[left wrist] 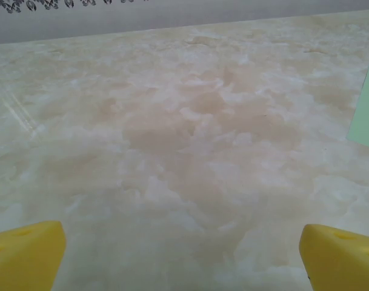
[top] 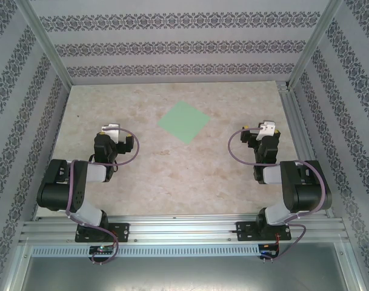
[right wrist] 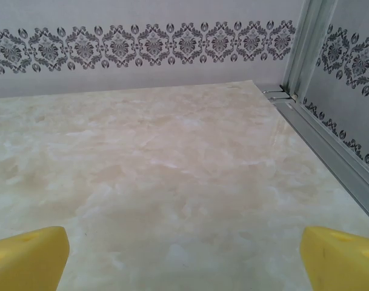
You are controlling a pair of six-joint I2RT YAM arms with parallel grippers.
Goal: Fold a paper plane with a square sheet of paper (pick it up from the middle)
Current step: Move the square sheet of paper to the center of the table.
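We note the square sheet of paper lying flat on the table, turned like a diamond, past the arms and midway between them. The left gripper and right gripper have their jaws spread wide, grasping nothing, well apart from the sheet.

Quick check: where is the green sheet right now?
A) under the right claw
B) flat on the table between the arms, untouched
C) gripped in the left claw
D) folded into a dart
B: the square sheet of paper lies flat, unfolded, on the table between the arms; left claw and right claw are open and empty.
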